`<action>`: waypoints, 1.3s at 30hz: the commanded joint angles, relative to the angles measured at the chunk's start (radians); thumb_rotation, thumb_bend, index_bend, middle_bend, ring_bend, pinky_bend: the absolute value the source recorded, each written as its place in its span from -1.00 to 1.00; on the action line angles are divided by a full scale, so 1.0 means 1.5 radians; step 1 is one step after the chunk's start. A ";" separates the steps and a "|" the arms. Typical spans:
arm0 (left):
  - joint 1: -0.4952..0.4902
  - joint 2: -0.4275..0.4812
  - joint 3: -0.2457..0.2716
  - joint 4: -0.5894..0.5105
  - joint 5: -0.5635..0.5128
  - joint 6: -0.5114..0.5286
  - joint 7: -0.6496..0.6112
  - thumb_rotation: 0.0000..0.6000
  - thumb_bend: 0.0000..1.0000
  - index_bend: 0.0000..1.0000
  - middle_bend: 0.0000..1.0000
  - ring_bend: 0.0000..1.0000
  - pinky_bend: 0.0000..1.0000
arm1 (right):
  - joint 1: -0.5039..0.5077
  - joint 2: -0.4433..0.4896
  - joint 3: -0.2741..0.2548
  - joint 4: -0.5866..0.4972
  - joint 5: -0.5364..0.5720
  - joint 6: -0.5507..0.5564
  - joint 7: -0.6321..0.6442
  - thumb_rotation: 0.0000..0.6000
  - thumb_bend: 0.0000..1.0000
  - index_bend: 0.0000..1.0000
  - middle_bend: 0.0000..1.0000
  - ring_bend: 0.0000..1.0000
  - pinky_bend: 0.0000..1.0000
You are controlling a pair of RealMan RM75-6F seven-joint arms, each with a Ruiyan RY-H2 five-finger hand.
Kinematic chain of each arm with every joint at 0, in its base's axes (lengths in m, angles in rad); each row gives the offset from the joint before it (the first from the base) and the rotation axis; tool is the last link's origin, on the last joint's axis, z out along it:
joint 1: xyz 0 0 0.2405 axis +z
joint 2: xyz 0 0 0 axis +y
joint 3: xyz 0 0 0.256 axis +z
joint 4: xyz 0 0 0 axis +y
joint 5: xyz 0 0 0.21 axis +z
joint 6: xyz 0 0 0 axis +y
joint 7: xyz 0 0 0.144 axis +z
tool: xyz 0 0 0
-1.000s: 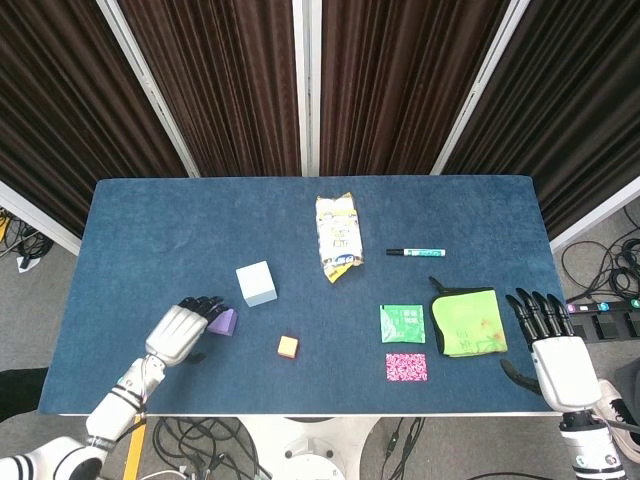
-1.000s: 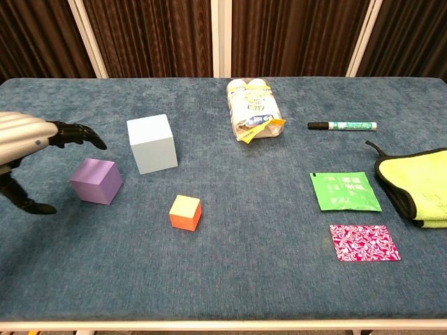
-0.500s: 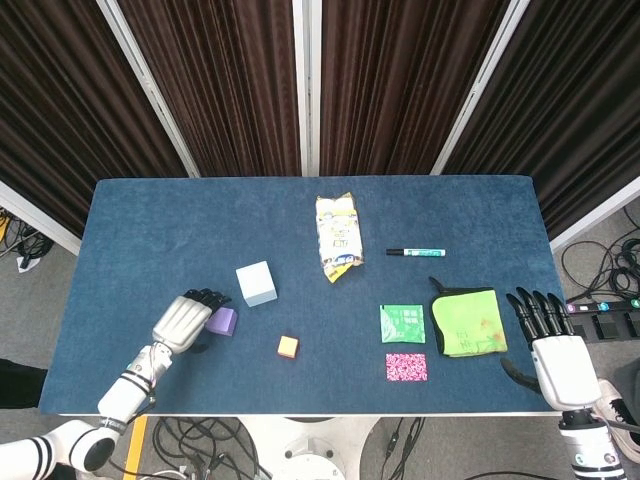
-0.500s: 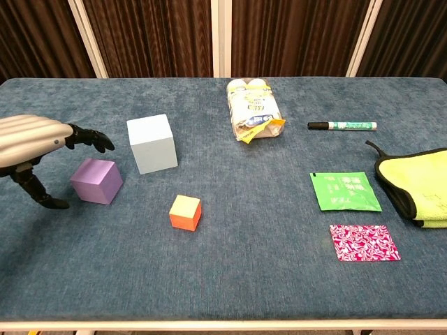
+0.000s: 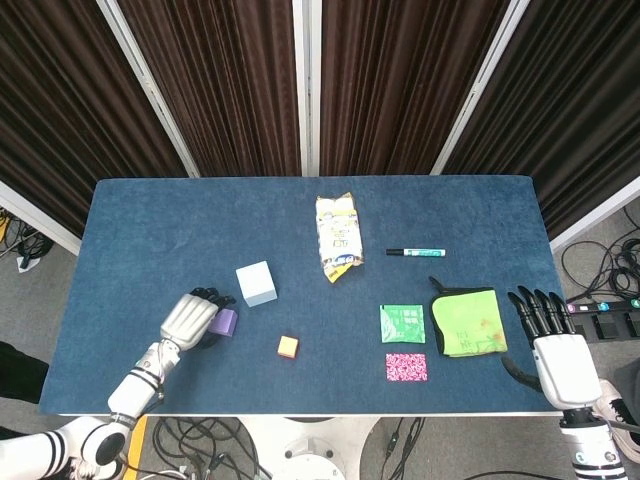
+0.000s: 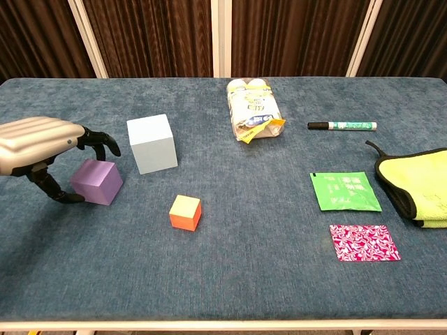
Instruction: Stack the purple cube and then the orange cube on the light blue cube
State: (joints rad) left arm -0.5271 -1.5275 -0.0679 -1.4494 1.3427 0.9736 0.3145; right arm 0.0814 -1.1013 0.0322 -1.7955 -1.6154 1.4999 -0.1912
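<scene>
Covering nearly everything in view, the blue bench (image 6: 230, 279) carries the rest. Off its right edge in the head view, the right hand (image 5: 556, 352) hangs with fingers spread, holding nothing. Over the purple cube (image 6: 98, 181) arches the left hand (image 6: 43, 138), fingers (image 6: 103, 139) curved above the top and thumb low at the cube's left side; whether they press it cannot be told. Just right of that cube stands the light blue cube (image 6: 151, 143), and nearer the front edge lies the small orange cube (image 6: 185, 212), apart from both.
</scene>
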 commanded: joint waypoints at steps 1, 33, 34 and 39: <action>-0.001 -0.006 -0.001 0.004 0.001 0.006 -0.006 1.00 -0.47 -0.33 0.00 -0.46 -0.43 | 0.000 -0.001 0.000 0.001 0.001 0.000 0.000 1.00 -0.76 -0.96 -0.92 -1.00 -1.00; -0.075 0.131 -0.139 -0.257 -0.282 0.073 0.219 1.00 -0.40 -0.24 0.14 -0.41 -0.39 | -0.001 0.002 0.001 0.001 0.004 0.003 0.006 1.00 -0.76 -0.96 -0.92 -1.00 -1.00; -0.083 0.126 -0.142 -0.267 -0.303 0.077 0.231 1.00 -0.39 -0.24 0.14 -0.41 -0.39 | -0.001 0.002 0.001 0.001 0.003 0.003 0.007 1.00 -0.76 -0.96 -0.92 -1.00 -1.00; -0.137 0.090 -0.149 -0.281 -0.390 0.103 0.316 1.00 -0.40 -0.24 0.14 -0.41 -0.40 | -0.001 0.004 0.002 0.000 0.003 0.004 0.010 1.00 -0.76 -0.96 -0.92 -1.00 -1.00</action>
State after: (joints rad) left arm -0.6825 -1.3608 -0.2737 -1.8468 0.8272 1.1036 0.7238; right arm 0.0800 -1.0949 0.0345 -1.7951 -1.6110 1.5058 -0.1768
